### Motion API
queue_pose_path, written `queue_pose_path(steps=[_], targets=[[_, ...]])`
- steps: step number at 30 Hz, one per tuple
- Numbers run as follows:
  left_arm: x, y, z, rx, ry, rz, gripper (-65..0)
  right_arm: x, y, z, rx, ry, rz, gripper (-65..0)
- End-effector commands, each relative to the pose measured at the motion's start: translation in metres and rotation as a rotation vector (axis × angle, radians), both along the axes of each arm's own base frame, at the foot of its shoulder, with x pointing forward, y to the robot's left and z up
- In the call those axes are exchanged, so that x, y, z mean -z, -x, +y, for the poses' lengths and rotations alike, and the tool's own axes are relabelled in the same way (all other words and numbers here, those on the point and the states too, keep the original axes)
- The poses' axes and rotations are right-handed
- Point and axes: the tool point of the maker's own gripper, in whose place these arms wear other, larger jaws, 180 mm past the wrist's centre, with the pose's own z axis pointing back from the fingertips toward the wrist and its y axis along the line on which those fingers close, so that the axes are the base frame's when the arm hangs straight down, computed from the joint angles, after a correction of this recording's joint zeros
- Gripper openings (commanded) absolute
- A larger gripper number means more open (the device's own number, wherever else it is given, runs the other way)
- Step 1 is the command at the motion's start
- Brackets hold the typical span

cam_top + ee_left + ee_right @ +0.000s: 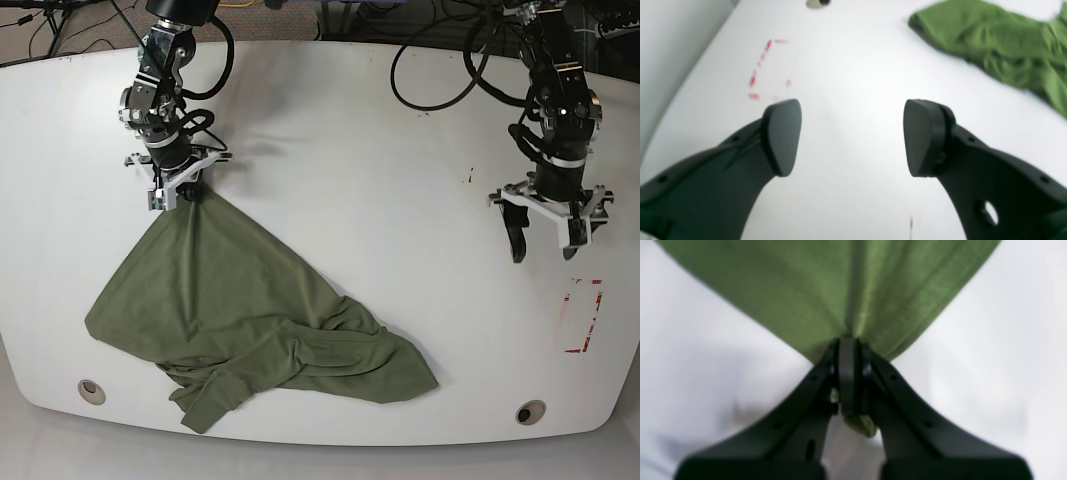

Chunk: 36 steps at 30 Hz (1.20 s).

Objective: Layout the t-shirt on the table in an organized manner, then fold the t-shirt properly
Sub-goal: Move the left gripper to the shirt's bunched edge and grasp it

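The olive-green t-shirt (250,320) lies rumpled across the left and middle of the white table (370,160), one end drawn up to a point at the far left. My right gripper (183,196) is shut on that point; in the right wrist view the cloth (826,290) fans out from the shut gripper (850,350), and a small tuft pokes out behind the pads. My left gripper (545,240) hangs open over bare table at the right, with nothing between its fingers (783,136). In the left wrist view the t-shirt (1000,43) lies far off at the upper right.
A red-and-white tape rectangle (583,315) marks the table near the right edge, just in front of the left gripper. Round grommet holes sit near the front edge at left (91,390) and right (529,412). Cables trail over the back edge.
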Motion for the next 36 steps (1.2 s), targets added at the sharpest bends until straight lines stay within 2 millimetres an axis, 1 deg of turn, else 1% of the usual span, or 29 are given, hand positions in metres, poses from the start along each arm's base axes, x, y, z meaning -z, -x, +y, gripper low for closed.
queue_pose_path(steps=[1, 2, 3, 6, 9, 11, 13, 14, 18, 19, 21, 25, 28, 33, 36], targets=[[-0.020, -0.018, -0.007, 0.021, 0.005, -0.043, -20.0, -0.002, 0.019, 0.016, -0.081, 0.018, 0.027, -65.0], [-0.021, -0.022, -0.009, 0.026, 0.008, -0.042, -20.0, -0.005, 0.020, 0.020, -0.099, 0.021, 0.022, -65.0], [-0.023, -0.028, -0.012, 0.033, 0.010, -0.039, -20.0, -0.007, 0.028, 0.026, -0.125, 0.025, 0.022, -65.0], [-0.028, -0.040, -0.019, 0.053, 0.018, -0.044, -20.0, -0.015, 0.040, 0.036, -0.163, 0.037, 0.014, -65.0], [-0.026, -0.052, -0.030, 0.082, 0.029, -0.039, -19.9, -0.023, 0.051, 0.042, -0.184, 0.049, 0.007, -65.0], [-0.019, -0.063, -0.039, 0.105, 0.039, -0.019, -19.9, -0.028, 0.063, 0.049, -0.210, 0.051, 0.009, -65.0], [-0.009, -0.072, -0.043, 0.117, 0.050, 0.006, -19.9, -0.030, 0.071, 0.055, -0.229, 0.053, 0.014, -65.0], [-0.004, -0.079, -0.045, 0.121, 0.060, 0.020, -19.9, -0.032, 0.077, 0.058, -0.240, 0.053, 0.017, -65.0], [0.009, -0.101, -0.048, 0.126, 0.087, 0.061, -19.9, -0.036, 0.089, 0.064, -0.260, 0.057, 0.024, -65.0], [0.019, -0.109, -0.052, 0.134, 0.097, 0.090, -19.9, -0.037, 0.093, 0.064, -0.262, 0.058, 0.027, -65.0], [0.028, -0.120, -0.058, 0.147, 0.106, 0.122, -20.1, -0.037, 0.097, 0.064, -0.263, 0.059, 0.034, -65.0], [0.044, -0.139, -0.070, 0.174, 0.119, 0.155, -20.1, -0.035, 0.102, 0.071, -0.279, 0.050, 0.043, -65.0], [0.054, -0.148, -0.088, 0.201, 0.143, 0.144, -20.1, -0.034, 0.106, 0.072, -0.281, 0.048, 0.052, -65.0], [0.064, -0.156, -0.105, 0.221, 0.168, 0.162, -20.1, -0.033, 0.107, 0.077, -0.294, 0.039, 0.054, -65.0], [0.077, -0.160, -0.114, 0.225, 0.195, 0.203, -20.1, -0.033, 0.108, 0.079, -0.298, 0.036, 0.054, -65.0]])
